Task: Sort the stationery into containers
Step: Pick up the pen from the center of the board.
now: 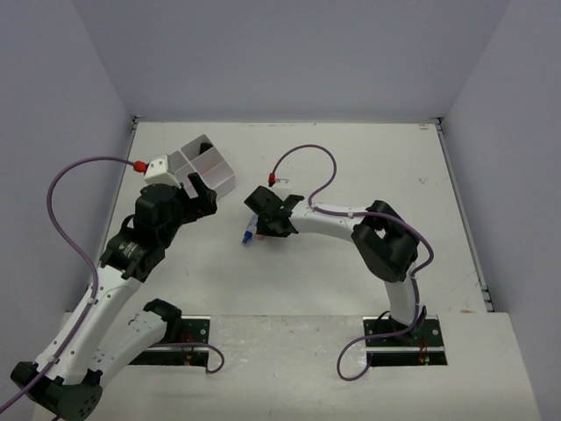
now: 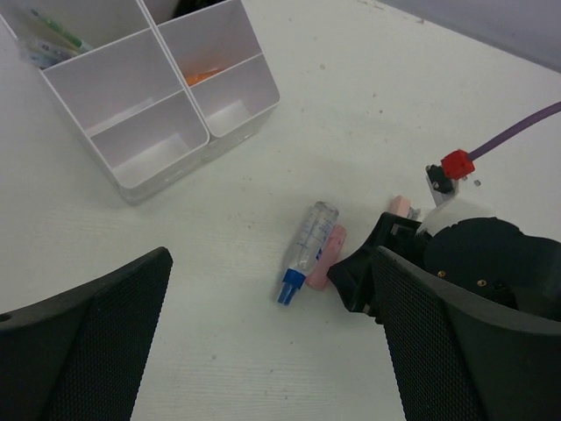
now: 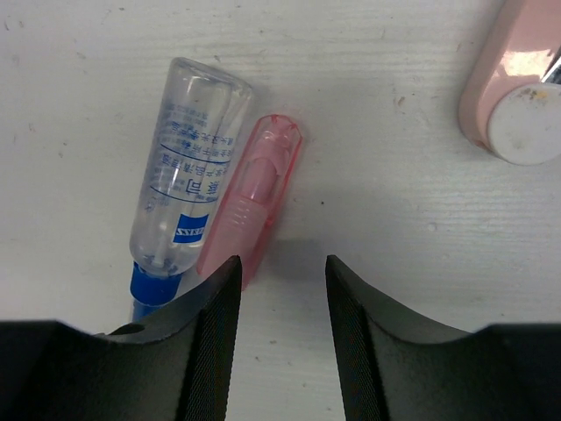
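1. The white divided tray (image 1: 223, 184) stands on the worktop (image 1: 368, 158), upper left of centre in the top view; in the left wrist view it fills the upper left (image 2: 188, 167)
2. In the left wrist view an orange item (image 2: 203, 77) lies in a compartment on the tray's right side. Thin pens (image 2: 53, 31) with green on them show in the compartment at the top left corner. The two nearest compartments hold nothing that can be seen
3. A pink highlighter (image 3: 254, 197) (image 2: 326, 257) lies flat near the middle of the worktop. It is well apart from the tray and touches a clear bottle (image 3: 188, 184) (image 2: 308, 250) with a blue cap along its left side
4. A peach-pink item (image 3: 517, 88) with a white round end lies at the upper right of the right wrist view, apart from the highlighter
5. The right gripper (image 3: 280, 333) (image 1: 260, 230) is released, its fingers apart with bare worktop between them. It sits at the lower end of the pink highlighter, and whether its left-of-frame finger touches that end cannot be told
6. The left gripper (image 2: 272, 298) (image 1: 197, 197) is spread wide and grasps nothing. In the top view it sits just below the tray
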Motion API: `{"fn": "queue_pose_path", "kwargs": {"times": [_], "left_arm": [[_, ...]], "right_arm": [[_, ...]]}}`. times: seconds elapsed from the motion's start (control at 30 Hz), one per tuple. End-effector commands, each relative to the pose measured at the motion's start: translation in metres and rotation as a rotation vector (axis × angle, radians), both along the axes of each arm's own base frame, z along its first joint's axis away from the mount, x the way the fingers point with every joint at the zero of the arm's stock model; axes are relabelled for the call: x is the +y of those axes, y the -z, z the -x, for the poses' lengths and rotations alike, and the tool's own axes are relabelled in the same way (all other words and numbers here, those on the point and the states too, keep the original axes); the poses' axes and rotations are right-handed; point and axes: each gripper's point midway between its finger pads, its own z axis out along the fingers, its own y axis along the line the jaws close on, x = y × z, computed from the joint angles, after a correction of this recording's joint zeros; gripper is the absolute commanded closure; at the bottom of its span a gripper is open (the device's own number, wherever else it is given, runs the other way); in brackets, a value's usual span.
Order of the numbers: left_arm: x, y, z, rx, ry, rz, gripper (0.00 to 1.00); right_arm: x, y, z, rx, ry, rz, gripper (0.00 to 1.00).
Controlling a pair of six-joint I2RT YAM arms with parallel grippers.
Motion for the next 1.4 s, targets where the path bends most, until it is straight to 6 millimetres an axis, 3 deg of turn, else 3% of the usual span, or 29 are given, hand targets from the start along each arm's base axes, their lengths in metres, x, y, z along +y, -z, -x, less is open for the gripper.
{"fn": "queue_pose_path", "kwargs": {"times": [0.0,0.13,0.6,0.77,1.1,1.23,1.27,1.37], "left_arm": [[-0.002,0.02,0.007,0.044,0.046,-0.039,0.03],[-0.002,0.03,0.01,0.065,0.053,-0.046,0.03],[-0.003,0.034,0.014,0.067,0.069,-0.047,0.03],[-0.003,0.032,0.015,0.064,0.07,-0.045,0.02],[-0.008,0.033,0.014,0.072,0.088,-0.038,0.02],[-0.009,0.031,0.014,0.069,0.093,-0.033,0.02],[-0.01,0.031,0.014,0.069,0.094,-0.033,0.02],[-0.013,0.032,0.013,0.075,0.104,-0.024,0.02]], "right_arm": [[0.015,-0.008,-0.013,-0.027,0.017,-0.038,0.55],[0.018,-0.009,-0.015,-0.032,0.011,-0.05,0.55],[0.021,0.001,-0.02,-0.02,0.014,-0.024,0.55],[0.009,0.012,-0.017,-0.001,0.034,0.013,0.56],[-0.044,0.028,0.002,0.02,0.075,0.104,0.58],[-0.045,0.031,0.004,0.012,0.04,0.091,0.58],[-0.046,0.032,0.005,0.016,0.034,0.093,0.6],[-0.046,0.031,0.004,0.014,0.024,0.089,0.95]]}}
